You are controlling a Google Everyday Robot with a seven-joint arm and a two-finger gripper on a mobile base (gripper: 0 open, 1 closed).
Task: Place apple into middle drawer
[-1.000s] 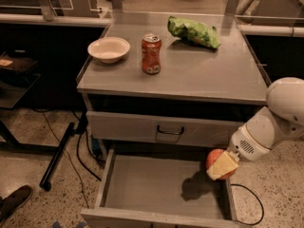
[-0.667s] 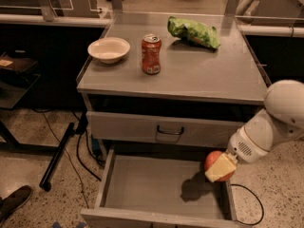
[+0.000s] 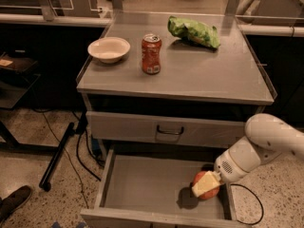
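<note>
The round red-orange apple (image 3: 212,194) is held in my gripper (image 3: 206,186), whose pale yellow finger (image 3: 203,185) lies across its front. The gripper hangs from the white arm (image 3: 266,141) that comes in from the right. The apple is low inside the right end of the open middle drawer (image 3: 147,184), a wide grey tray with low side walls. It casts a shadow on the drawer floor just to its left. I cannot tell whether the apple touches the floor.
Above the open drawer is a shut drawer front with a dark loop handle (image 3: 169,130). On the cabinet top stand a red soda can (image 3: 151,54), a white bowl (image 3: 109,49) and a green bag (image 3: 194,31). A black pole (image 3: 57,156) and cables lie on the floor at left.
My gripper has moved the apple down and slightly left, deeper into the right end of the open drawer. The things on the cabinet top have not moved.
</note>
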